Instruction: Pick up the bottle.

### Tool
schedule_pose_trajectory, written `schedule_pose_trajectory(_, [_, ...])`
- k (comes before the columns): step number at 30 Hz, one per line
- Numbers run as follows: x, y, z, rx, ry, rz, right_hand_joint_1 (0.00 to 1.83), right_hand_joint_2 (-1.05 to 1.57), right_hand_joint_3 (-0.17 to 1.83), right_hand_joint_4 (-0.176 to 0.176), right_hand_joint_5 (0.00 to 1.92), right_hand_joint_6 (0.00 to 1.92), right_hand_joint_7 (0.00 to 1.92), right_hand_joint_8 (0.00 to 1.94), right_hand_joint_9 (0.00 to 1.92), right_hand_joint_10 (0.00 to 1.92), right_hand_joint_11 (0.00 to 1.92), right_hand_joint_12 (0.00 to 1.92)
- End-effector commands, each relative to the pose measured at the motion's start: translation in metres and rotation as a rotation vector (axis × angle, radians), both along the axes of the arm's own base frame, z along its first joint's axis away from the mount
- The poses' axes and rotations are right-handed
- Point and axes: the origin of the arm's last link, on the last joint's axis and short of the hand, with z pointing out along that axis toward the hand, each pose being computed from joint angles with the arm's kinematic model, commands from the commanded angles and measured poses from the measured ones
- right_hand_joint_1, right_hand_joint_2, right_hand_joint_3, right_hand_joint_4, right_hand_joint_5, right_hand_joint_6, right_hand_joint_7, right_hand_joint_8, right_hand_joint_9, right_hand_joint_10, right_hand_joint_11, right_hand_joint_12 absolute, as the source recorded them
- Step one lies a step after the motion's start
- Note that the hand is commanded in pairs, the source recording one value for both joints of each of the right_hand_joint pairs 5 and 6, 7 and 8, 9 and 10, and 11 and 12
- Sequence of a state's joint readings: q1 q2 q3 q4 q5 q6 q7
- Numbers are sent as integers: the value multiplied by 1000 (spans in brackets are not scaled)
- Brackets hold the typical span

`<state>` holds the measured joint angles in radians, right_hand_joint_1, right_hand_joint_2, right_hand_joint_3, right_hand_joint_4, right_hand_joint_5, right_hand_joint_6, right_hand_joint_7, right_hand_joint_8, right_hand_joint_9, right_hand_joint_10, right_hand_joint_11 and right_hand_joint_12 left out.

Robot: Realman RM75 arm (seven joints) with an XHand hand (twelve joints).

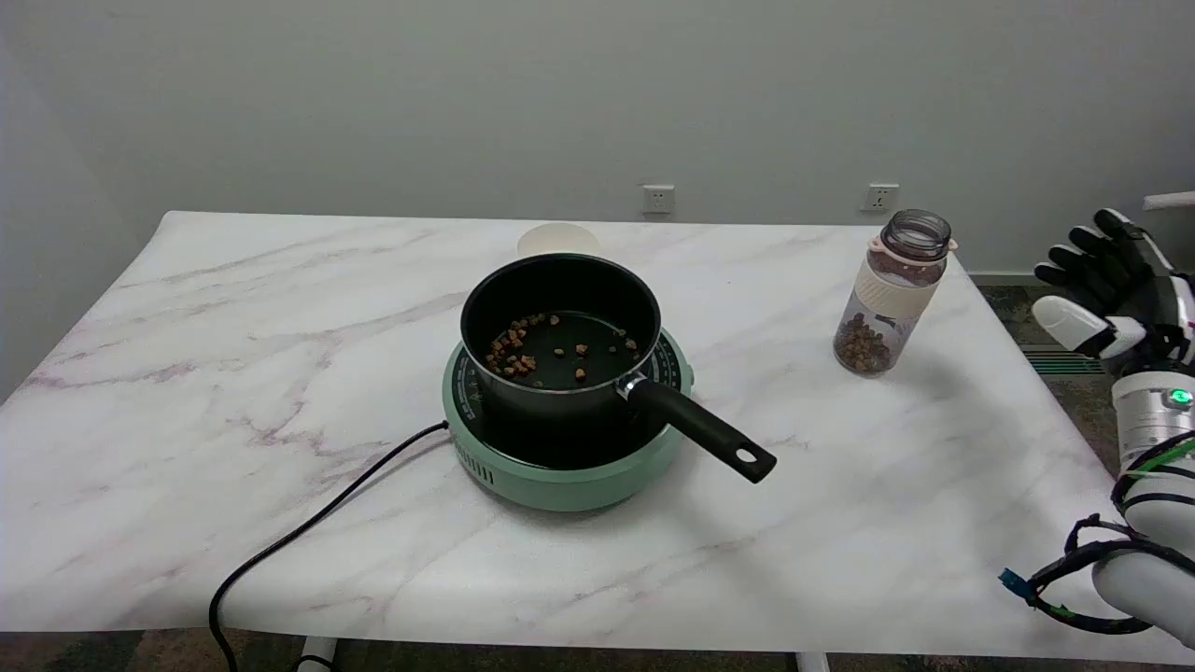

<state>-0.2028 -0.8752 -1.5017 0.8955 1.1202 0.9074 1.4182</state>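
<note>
Near the table's (280, 373) far right edge, the bottle (889, 294) is being kept upright, long axis vertical, uncapped mouth pointing up. Beyond that edge, the right hand (1111, 285) is being held apart, fingers spread, grasping nothing.

We saw a plain pale grey wall (373, 103) behind a white marble-patterned desk (187, 392) with faint pinkish-grey veins. Two white power sockets sat low on the wall, one (658, 198) near the middle and one (879, 197) further right. Beyond the desk's right edge, dark patterned floor (1004, 303) showed. The light was soft and even.
</note>
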Motion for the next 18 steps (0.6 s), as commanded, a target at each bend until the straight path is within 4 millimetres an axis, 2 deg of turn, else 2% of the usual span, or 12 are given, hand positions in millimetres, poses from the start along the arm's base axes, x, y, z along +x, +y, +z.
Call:
schedule_pose_trajectory(1, [-18,-36,-23,170,83,-233,1221,-667,1068,0,355,355,449,449,571,571,644,644])
schedule_pose_trajectory(6, [-25,-38,-29,188,65,-249,1224,-700,1056,0,316,316,425,425,527,527,611,611])
schedule_pose_trajectory(12, [-24,-41,-32,195,61,-239,1246,-734,1087,0,281,281,400,400,497,497,577,577])
schedule_pose_trajectory(18, [-20,-57,-44,243,69,-222,1246,-745,1083,0,278,278,398,398,491,491,566,566])
